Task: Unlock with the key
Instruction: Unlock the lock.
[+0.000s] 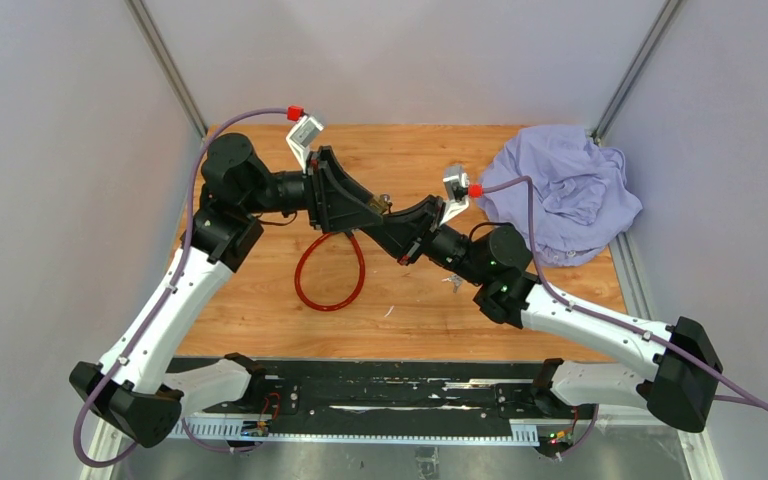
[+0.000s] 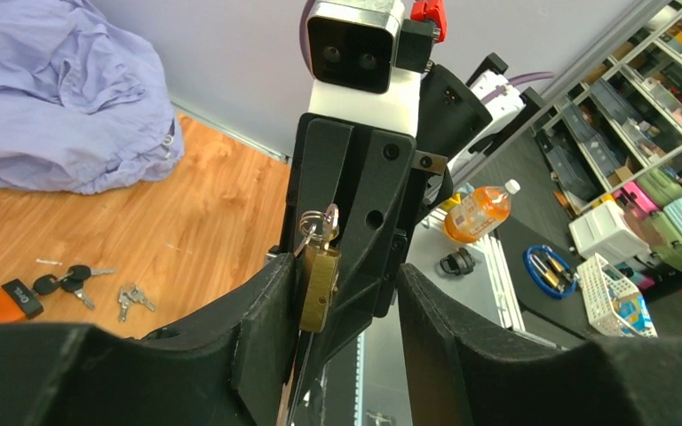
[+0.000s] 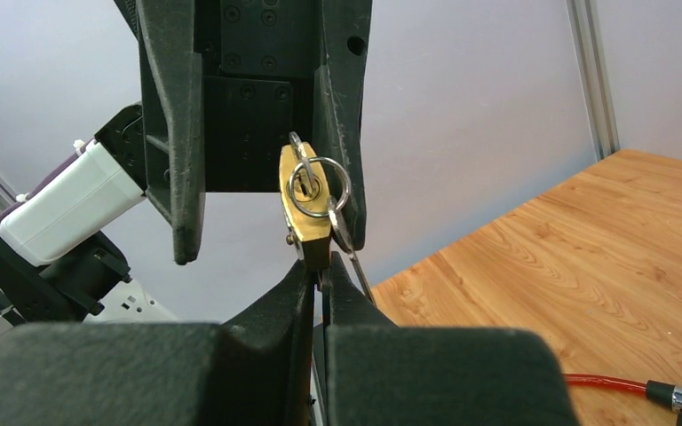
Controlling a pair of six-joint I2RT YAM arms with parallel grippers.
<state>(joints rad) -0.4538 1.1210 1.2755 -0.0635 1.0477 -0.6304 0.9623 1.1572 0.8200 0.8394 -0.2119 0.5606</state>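
Note:
A brass padlock (image 3: 306, 213) with a key and key ring (image 3: 320, 186) in its keyhole hangs in the air between my two grippers. My right gripper (image 3: 320, 280) is shut on the padlock's lower end. My left gripper (image 2: 342, 311) is open, its fingers (image 3: 173, 133) wide apart around the padlock. The padlock (image 2: 320, 288) rests against one left finger (image 2: 262, 324). In the top view the grippers meet over the table's middle, the left one (image 1: 372, 207) against the right one (image 1: 390, 214), with a bit of brass (image 1: 384, 203) showing.
A red cable loop (image 1: 330, 270) lies on the wooden table (image 1: 260, 300) below the grippers. Loose keys (image 2: 71, 280) with an orange tag (image 2: 13, 302) lie beside the right arm. A crumpled lilac cloth (image 1: 560, 195) fills the back right corner.

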